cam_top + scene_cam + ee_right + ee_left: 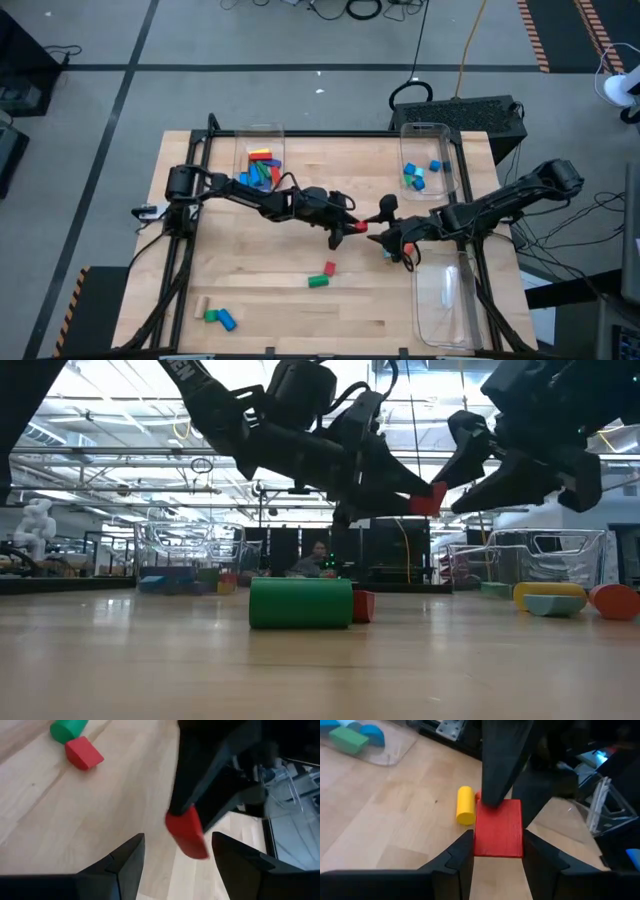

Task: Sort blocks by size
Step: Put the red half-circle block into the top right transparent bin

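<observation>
While left claw (352,226) grips red block (361,227), right claw (385,240) wide; far bin (427,131) holds blue blocks (414,177)

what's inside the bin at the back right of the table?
In the back-right bin, the high view shows a few blue blocks and a bit of green among them. How many there are, and whether anything lies under them, cannot be told; the low view doesn't settle it.
</observation>
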### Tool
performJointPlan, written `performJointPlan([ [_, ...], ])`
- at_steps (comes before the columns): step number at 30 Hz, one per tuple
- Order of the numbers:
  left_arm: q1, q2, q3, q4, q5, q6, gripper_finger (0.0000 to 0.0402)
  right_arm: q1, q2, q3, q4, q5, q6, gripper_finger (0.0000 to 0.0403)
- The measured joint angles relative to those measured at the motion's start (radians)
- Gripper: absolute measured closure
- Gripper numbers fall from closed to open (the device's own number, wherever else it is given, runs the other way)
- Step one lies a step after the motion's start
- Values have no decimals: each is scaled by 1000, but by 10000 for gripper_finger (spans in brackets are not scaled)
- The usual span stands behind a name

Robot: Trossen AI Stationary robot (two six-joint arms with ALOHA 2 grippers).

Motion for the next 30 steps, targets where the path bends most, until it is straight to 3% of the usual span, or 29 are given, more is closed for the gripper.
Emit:
performJointPlan([
  [9,2,0,0,25,34,-2,265,0,70,1,120,2,-64,204],
  [19,2,0,0,25,59,-70,265,0,78,1,122,53,-71,311],
  [22,3,0,0,27,70,-87,242,1,79,1,121,61,-70,338],
  [27,2,0,0,24,83,-75,182,-1,66,1,127,91,24,341],
  [30,3,0,0,18,108,-47,159,-2,36,1,115,213,139,339],
])
